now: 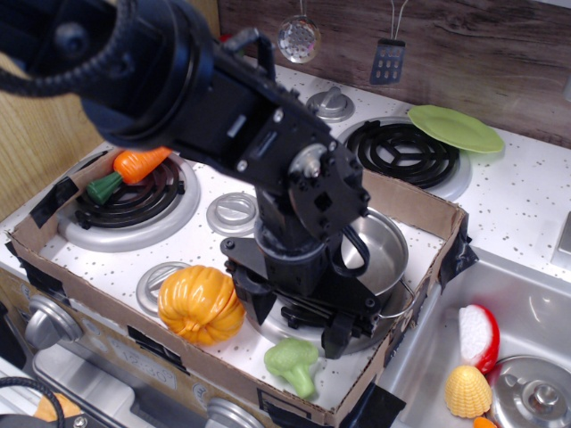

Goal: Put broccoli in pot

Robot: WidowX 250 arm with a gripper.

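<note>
The light-green broccoli lies on its side on the white stove top, at the front of the cardboard tray, right of the pumpkin. The shiny steel pot sits on the front right burner just behind it, largely hidden by my arm. My black gripper hangs open just above and behind the broccoli, one finger to its left and the other to its right, in front of the pot. It holds nothing.
An orange pumpkin sits left of the broccoli. A carrot lies on the front left burner. A cardboard tray wall rings the stove. A green plate rests at the back right. Toys lie in the sink.
</note>
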